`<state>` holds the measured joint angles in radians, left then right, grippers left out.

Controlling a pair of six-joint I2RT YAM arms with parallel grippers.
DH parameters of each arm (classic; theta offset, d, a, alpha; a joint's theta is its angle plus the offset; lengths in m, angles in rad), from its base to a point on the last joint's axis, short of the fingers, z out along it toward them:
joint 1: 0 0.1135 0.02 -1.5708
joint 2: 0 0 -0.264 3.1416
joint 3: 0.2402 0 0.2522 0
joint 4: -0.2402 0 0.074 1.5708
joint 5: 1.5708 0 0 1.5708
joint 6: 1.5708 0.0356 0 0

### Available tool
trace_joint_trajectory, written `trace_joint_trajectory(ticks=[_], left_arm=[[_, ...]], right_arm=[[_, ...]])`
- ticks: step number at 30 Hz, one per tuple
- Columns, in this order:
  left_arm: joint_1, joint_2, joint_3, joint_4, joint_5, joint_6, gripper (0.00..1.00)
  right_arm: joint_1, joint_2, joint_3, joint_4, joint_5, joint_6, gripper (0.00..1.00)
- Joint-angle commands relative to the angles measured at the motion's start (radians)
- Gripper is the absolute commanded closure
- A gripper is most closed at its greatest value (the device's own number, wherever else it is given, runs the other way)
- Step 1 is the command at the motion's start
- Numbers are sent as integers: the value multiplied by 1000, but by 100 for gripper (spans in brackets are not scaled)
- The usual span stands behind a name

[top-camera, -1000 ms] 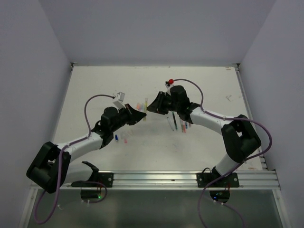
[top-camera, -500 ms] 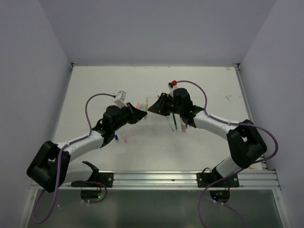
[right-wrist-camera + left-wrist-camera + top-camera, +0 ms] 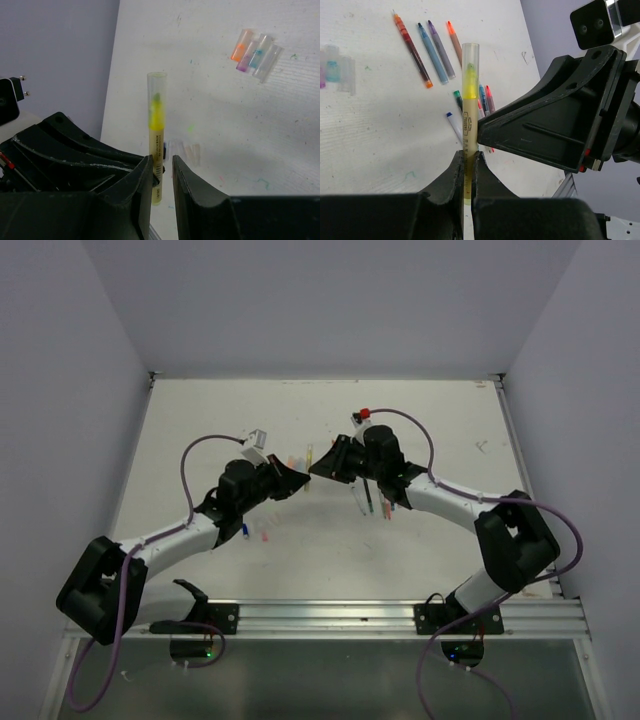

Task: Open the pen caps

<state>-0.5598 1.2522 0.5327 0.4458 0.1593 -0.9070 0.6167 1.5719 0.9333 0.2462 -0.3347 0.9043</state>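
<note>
- Table hazard: the white table (image 3: 200, 430) lies below both grippers near its middle. A dropped pen would land there and could roll among the uncapped coloured pens (image 3: 435, 50) lying right of centre.
- Right black two-finger gripper (image 3: 162, 162): its jaws are narrow with a gap showing. They sit either side of the barrel low down, not on the cap. Closing there would, I judge, only tug barrel against barrel and leave the cap on.
- Left black two-finger gripper (image 3: 467, 157): it is clamped on the near end of the thin yellow plastic pen (image 3: 469, 110), held in the air between the two grippers. With so short a hold, a sideways nudge could lever the pen loose.
- Clear stubby plastic cap (image 3: 470, 55): seated on the pen's far end, beyond both grippers. A skewed pull might jam it.
- Loose clear caps (image 3: 255, 52): on the table, well apart, little danger.
</note>
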Motion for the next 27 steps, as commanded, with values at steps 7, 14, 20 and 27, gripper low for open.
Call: trace_joint_trajectory(ticks=[7, 14, 20, 27], left_arm=[[-20, 18, 35, 47, 22, -12, 100], [-22, 13, 35, 50, 11, -10, 100], [-19, -43, 75, -73, -73, 63, 46], [9, -37, 170, -212, -130, 118, 37]], right_arm=[[12, 51, 53, 105, -32, 28, 74], [28, 56, 52, 88, -32, 24, 99], [28, -7, 22, -21, -1, -109, 100], [29, -58, -8, -88, -116, -240, 100]])
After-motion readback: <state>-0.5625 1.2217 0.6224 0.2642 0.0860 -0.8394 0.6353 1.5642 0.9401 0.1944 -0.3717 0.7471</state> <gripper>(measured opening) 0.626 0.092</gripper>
